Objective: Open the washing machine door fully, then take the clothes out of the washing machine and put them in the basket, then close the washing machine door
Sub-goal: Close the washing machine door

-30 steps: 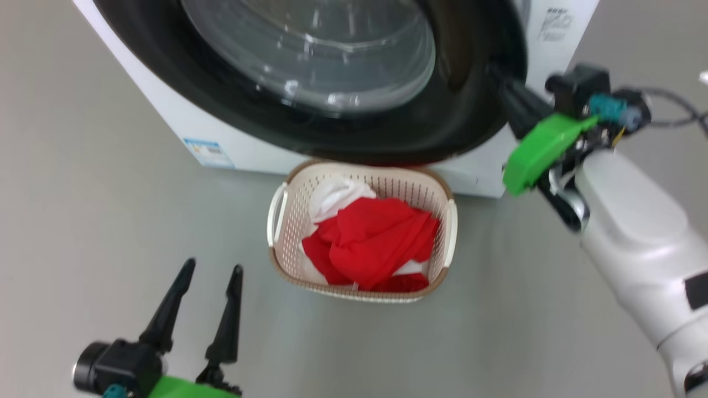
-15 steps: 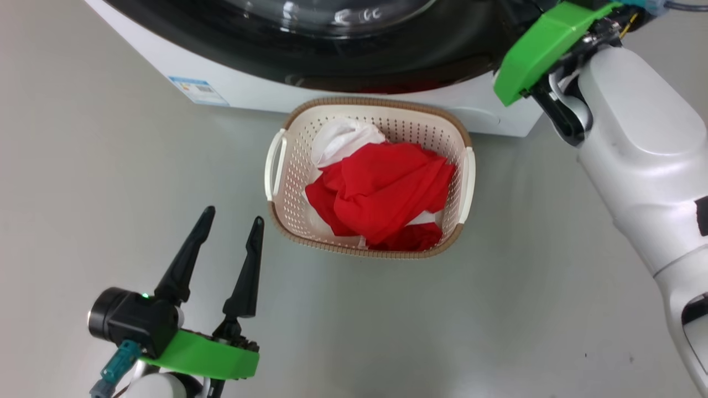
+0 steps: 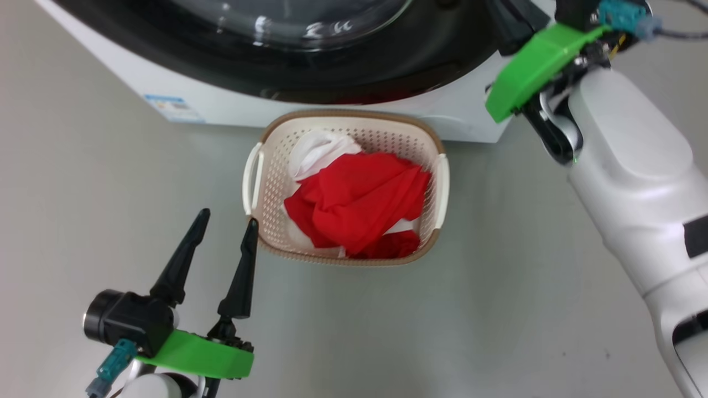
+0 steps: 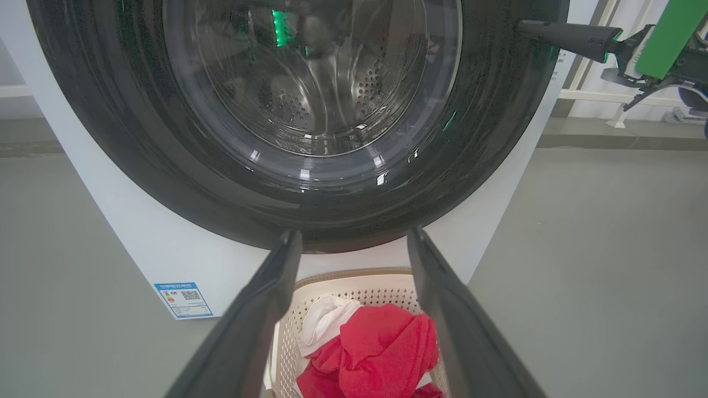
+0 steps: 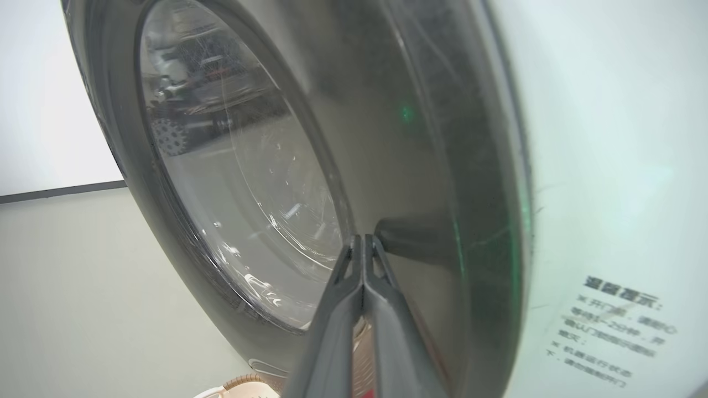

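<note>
Closing is in hand: right gripper (image 5: 362, 240), fingers together, touches the round glossy black-rimmed door (image 4: 310, 127), which likely needs a firm latching push; left gripper (image 3: 228, 218) gapes.

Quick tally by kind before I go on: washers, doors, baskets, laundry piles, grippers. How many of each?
washing machine: 1
washing machine door: 1
basket: 1
clothes pile: 1
grippers, left gripper and right gripper: 2
Total: 6
</note>
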Available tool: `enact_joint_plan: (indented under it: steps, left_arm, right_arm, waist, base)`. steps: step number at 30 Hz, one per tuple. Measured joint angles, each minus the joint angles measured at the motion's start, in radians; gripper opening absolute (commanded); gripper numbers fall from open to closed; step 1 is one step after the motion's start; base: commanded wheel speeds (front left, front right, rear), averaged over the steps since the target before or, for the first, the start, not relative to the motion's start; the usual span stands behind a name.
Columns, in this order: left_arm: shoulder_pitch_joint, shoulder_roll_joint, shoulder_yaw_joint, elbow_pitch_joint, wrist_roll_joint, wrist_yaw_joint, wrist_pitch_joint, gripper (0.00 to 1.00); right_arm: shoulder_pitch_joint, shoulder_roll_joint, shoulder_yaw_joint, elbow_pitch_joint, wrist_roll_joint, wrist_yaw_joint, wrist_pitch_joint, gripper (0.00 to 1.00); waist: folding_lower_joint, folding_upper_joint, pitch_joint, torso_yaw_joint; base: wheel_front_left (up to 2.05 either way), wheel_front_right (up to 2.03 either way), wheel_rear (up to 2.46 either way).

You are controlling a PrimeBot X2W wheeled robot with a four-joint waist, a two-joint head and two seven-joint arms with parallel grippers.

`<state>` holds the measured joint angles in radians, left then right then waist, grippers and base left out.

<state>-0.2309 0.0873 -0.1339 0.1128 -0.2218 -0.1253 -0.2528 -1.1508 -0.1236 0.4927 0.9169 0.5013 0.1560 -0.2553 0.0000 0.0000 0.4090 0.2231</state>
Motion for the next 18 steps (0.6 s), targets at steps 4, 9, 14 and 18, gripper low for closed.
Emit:
enact_joint_plan:
  steps: [4,9,14,18]
  left_arm:
    - [0.001,0.009,0.005,0.006,0.000,0.000,0.000,1.00]
    - [0.013,0.014,0.019,0.019,-0.001,0.000,0.000,1.00]
    - [0.051,0.014,0.044,0.022,0.001,0.000,0.000,1.00]
    - [0.069,0.010,0.056,0.031,0.002,0.000,0.000,1.00]
  right_arm:
    - [0.079,-0.027,-0.031,-0.057,0.000,-0.017,0.000,0.89]
    - [0.223,-0.049,-0.100,-0.160,-0.009,-0.024,0.000,1.00]
    - [0.392,-0.030,-0.173,-0.274,-0.056,-0.024,0.000,1.00]
    - [0.530,-0.027,-0.242,-0.359,-0.098,-0.024,0.000,1.00]
  waist:
    - [0.0000,0.0000,-0.029,-0.025]
    - [0.0000,0.0000,-0.077,-0.059]
    - [0.0000,0.0000,-0.129,-0.101]
    - [0.0000,0.0000,-0.176,-0.129]
  base:
    - [0.00,0.00,0.00]
    - [0.00,0.00,0.00]
    - [0.00,0.00,0.00]
    - [0.00,0.00,0.00]
